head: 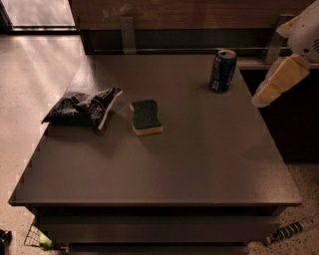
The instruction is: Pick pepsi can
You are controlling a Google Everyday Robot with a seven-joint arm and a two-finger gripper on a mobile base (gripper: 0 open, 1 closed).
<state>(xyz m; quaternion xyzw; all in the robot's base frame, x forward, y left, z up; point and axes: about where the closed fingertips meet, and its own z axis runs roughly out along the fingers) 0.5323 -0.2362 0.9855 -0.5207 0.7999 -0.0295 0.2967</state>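
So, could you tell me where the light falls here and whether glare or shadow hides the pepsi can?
Camera view: bright light washes the floor at upper left and grazes the far-left corner of the table; the rest is dim. The pepsi can stands unhidden, with only a small glint on its top; the pale gripper hangs right of it, not touching.

Office-like indoor room: dark tabletop (199, 164) against wood-panelled wall (199, 15), speckled floor (30, 74); end effector (271, 87) at right edge

the gripper (265, 93) at the right edge is pale yellow, tapered, on a rounded white arm (306, 35).
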